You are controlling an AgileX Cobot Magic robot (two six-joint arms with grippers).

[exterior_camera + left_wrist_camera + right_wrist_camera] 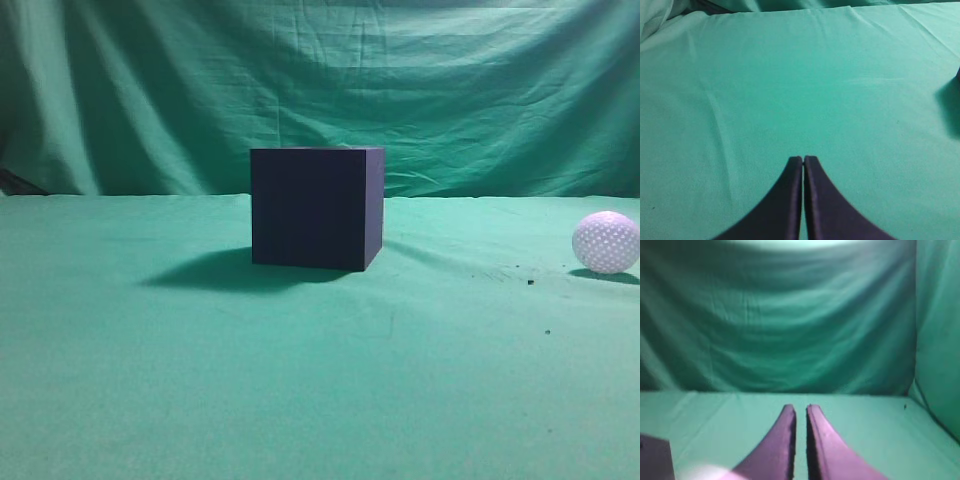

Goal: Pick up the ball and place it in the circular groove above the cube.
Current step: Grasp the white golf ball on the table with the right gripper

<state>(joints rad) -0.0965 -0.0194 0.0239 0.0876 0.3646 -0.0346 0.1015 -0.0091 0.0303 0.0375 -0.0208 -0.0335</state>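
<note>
Exterior view: the cube point(316, 208) is sitting flat on the green-draped counter point(300, 380), near the middle of the frame, one corner edge turned slightly toward the camera. Its shadow is falling to the left across the cloth. The top face is not showing from this height, so no groove is visible. The ball point(606, 242) is resting on the counter well apart from the cube, at the far right edge of the frame, a little nearer the camera than the cube. A few dark specks point(529, 282) are lying on the cloth just left of the ball. A green backdrop point(320, 90) is hanging behind the counter. Neither arm is appearing in this view.

Left wrist view: the left end effector point(803, 159) is hanging over bare cloth, its two dark fingers pressed together at the tips, clenched on nothing. A dark shadow is showing at the right edge.

Right wrist view: the right end effector point(800, 409) is pointing toward the backdrop, its fingers nearly together with a narrow slit between them, grasping nothing. A corner of the cube point(655, 457) is showing at lower left, and a blurred pale patch just beside it cannot be identified
</note>
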